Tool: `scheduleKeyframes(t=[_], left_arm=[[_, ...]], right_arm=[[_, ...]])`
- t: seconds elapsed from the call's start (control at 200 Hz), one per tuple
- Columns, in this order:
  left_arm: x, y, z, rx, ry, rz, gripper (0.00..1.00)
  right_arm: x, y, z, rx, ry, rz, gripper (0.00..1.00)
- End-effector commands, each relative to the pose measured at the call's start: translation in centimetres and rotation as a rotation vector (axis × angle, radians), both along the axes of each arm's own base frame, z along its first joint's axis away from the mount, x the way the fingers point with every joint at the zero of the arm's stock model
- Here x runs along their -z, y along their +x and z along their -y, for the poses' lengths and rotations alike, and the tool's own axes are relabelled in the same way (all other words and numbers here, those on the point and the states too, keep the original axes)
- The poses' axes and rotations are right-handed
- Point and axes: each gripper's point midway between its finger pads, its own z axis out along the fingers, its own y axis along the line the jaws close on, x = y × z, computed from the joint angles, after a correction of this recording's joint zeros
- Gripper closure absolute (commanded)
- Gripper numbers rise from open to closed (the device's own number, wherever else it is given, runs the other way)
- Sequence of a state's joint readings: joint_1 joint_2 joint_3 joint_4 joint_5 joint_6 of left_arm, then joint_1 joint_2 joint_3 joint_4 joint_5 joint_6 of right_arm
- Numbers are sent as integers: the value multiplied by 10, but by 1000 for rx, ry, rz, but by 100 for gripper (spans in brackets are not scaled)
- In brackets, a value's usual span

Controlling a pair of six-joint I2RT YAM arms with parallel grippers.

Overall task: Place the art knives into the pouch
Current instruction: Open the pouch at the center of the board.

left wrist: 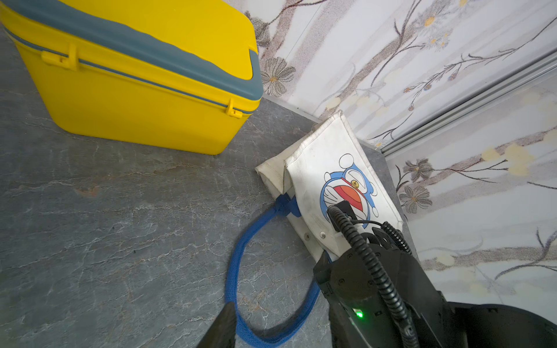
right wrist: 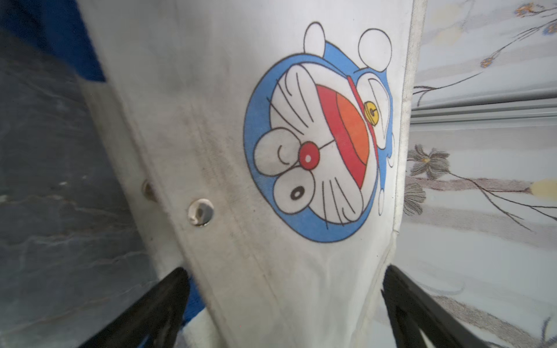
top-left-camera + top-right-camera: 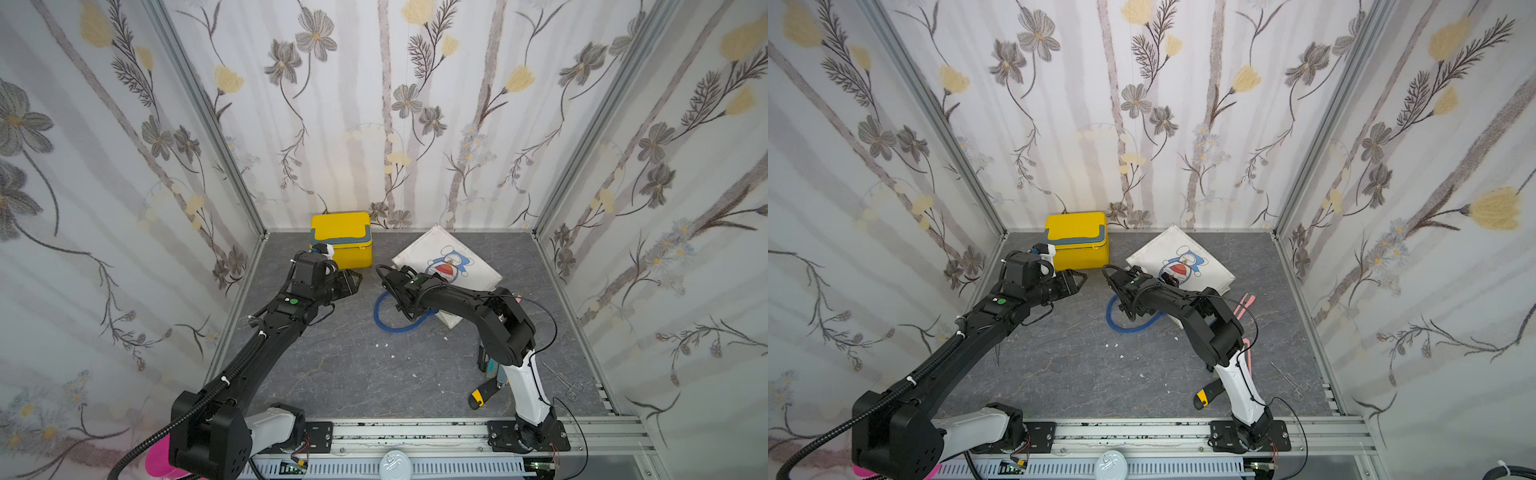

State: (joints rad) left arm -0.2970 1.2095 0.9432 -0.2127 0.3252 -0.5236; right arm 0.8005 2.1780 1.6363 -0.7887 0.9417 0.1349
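- The pouch (image 3: 446,248) lies flat on the grey surface (image 3: 353,374) towards the back right, one corner near the back wall. Its blue cartoon print (image 2: 316,135) faces up.
- One blue rope handle (image 3: 380,321) loops out over the surface from the pouch's mouth end, towards the middle.
- The right claw (image 2: 284,271) is at that mouth end. It is released, with its two black fingers (image 2: 168,298) spread wide and the pouch's white cloth between them. Nothing is clamped.
- A snap stud (image 2: 200,211) shows on the cloth just ahead of those fingers.
- The left claw (image 3: 353,281) hangs left of the pouch and apart from it, just in front of the yellow box (image 3: 345,245). Only one fingertip (image 1: 223,327) shows in the wrist view, but the claw is partly open. Nothing visible is in it.
- Knives lie by the right arm's base, partly hidden by the arm: a yellow-and-black knife (image 3: 480,395) and a teal-and-grey knife (image 3: 492,366). I cannot tell which one is the art knife.
- Thin metal forceps (image 3: 570,383) lie near the right wall.
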Motion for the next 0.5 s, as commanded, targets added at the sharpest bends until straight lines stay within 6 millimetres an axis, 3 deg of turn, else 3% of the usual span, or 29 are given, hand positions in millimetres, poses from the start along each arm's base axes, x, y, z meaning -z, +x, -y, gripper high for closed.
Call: scheduleKeyframes(t=[0.0, 0.165, 0.24, 0.335, 0.39, 0.445, 0.495], left_arm=[[-8, 2, 1, 8, -28, 30, 52], [-6, 3, -1, 10, -35, 25, 52], [-4, 3, -2, 8, -34, 24, 51], [-2, 3, -4, 4, -31, 23, 51], [1, 2, -5, 3, -29, 17, 51], [3, 2, -6, 1, -28, 14, 51], [4, 2, -7, 0, -28, 15, 51]], right_arm=[[-13, 5, 10, 10, -96, 49, 0], [-4, 11, 14, 18, -118, 43, 8], [1, 14, 16, 20, -135, 45, 17], [3, 19, 17, 22, -145, 54, 41], [4, 23, 19, 27, -137, 52, 49], [3, 26, 20, 31, -133, 57, 50], [3, 29, 22, 34, -122, 61, 63]])
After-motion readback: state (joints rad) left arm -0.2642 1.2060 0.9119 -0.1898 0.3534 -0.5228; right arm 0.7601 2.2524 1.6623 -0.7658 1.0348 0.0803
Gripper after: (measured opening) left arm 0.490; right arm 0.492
